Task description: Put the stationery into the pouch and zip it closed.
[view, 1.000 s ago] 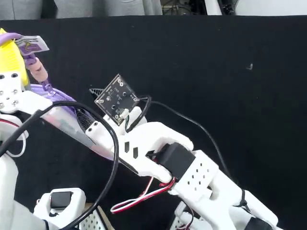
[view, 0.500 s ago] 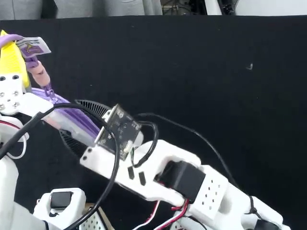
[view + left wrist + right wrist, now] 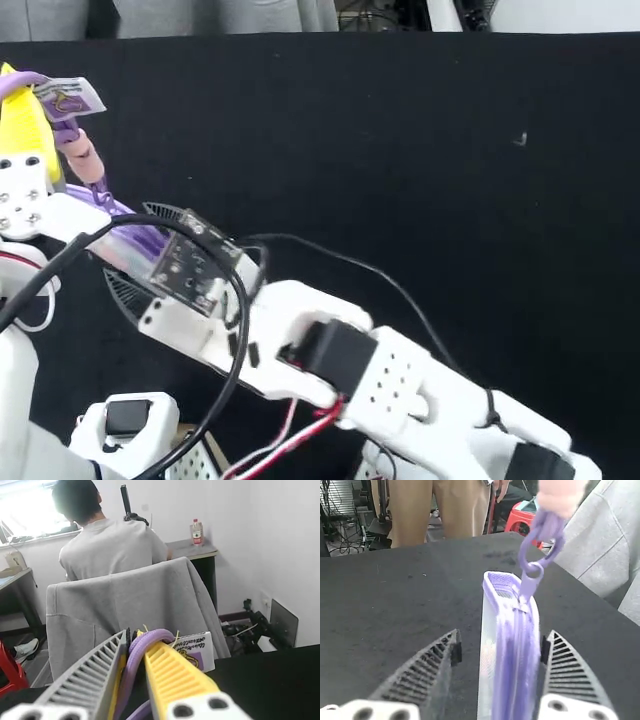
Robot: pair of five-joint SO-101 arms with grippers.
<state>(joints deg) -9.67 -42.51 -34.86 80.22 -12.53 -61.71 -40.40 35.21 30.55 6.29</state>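
Right now my right claw (image 3: 502, 636) gapes wide astride the translucent lilac zip pouch (image 3: 509, 680). Its long axis points straight away from that claw, zipper edge up, above the black surface (image 3: 395, 595). My left claw (image 3: 136, 641) pinches the purple cord on its zip pull.

White plastic arm shells (image 3: 300, 312), round vent holes (image 3: 395, 378). Black servo block (image 3: 332, 350). Black cable loop (image 3: 243, 335), 8 o'clock; red-white wires (image 3: 285, 437), 6 o'clock. Left gripper (image 3: 136, 641): grey ribbed finger (image 3: 95, 667), yellow ribbed finger (image 3: 170, 675).

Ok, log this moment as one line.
left gripper: shut on zip pull's cord | right gripper: open, straddling pouch | zip pull: at pouch end, ahead of right fingertips
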